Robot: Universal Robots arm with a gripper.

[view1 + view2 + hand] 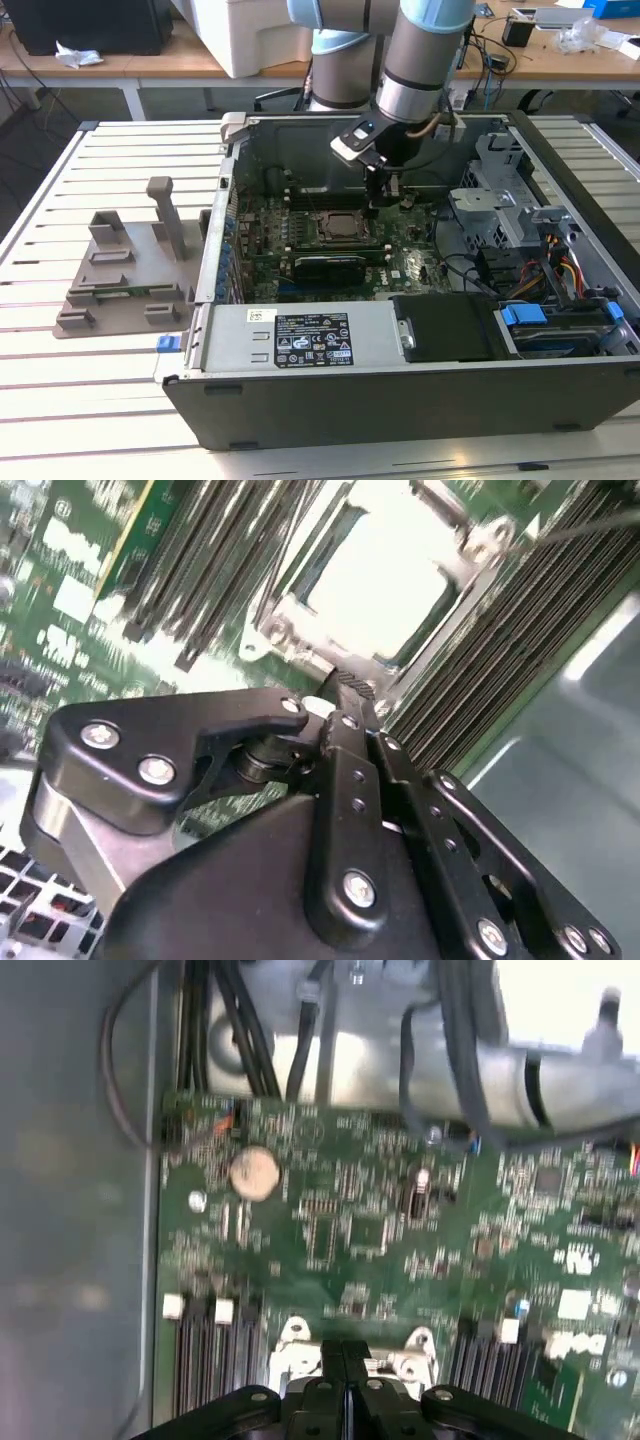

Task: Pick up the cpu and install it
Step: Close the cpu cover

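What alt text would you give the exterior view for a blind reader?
A robot arm reaches down into an open computer case, its gripper close beside the cpu seated on the green motherboard. A grey moulded tray sits on the slatted table at the exterior view's left.

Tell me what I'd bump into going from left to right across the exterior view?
grey plastic tray → cpu → black box → blue clip
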